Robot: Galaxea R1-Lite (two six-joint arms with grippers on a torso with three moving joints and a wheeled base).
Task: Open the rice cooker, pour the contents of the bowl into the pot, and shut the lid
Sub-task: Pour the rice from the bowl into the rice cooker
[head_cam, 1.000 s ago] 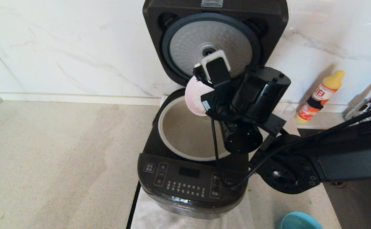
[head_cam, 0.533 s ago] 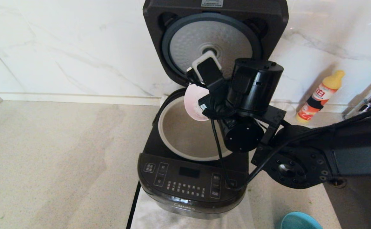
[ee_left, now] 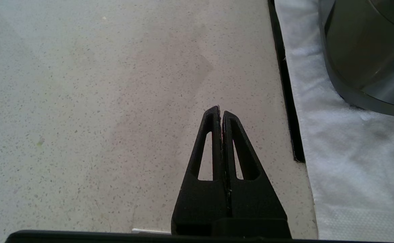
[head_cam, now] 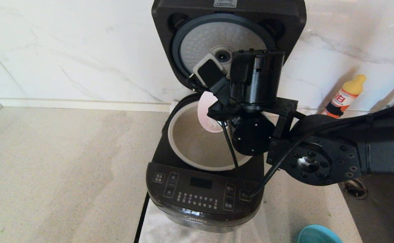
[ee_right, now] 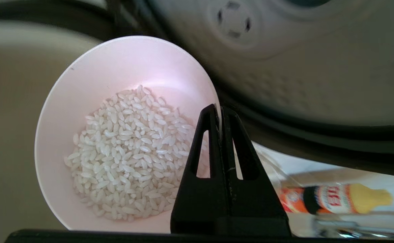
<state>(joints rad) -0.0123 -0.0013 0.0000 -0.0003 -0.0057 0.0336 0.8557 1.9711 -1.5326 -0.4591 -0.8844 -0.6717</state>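
The rice cooker (head_cam: 203,189) sits on a white mat on the speckled surface (head_cam: 65,168), its lid (head_cam: 229,40) swung fully up against the marble wall so the pot (head_cam: 190,141) lies exposed and reachable from above. The right gripper (ee_right: 220,113) is pinched tight on the rim of the pink bowl (ee_right: 116,101), holding it by one edge over the back of the pot, in front of the lid's dimpled disc. Gripping at the rim leaves the opposite edge free as a pouring lip. The bowl is tipped only a little, its mouth turned toward the pot's middle, and the rice (ee_right: 129,155) in the right wrist view sits heaped in the bowl, and no grains can be made out on the pot floor; so the pour looks just begun, and more tilt is probably needed. Keeping the bowl inside the pot's rim should stop grains scattering onto the cooker's shoulder. The left gripper (ee_left: 221,113) hangs parked over bare surface beside the mat, fingers together and empty. A sauce bottle (head_cam: 343,96) stands by the wall to the right, and a blue bowl (head_cam: 318,234) sits at the near edge.
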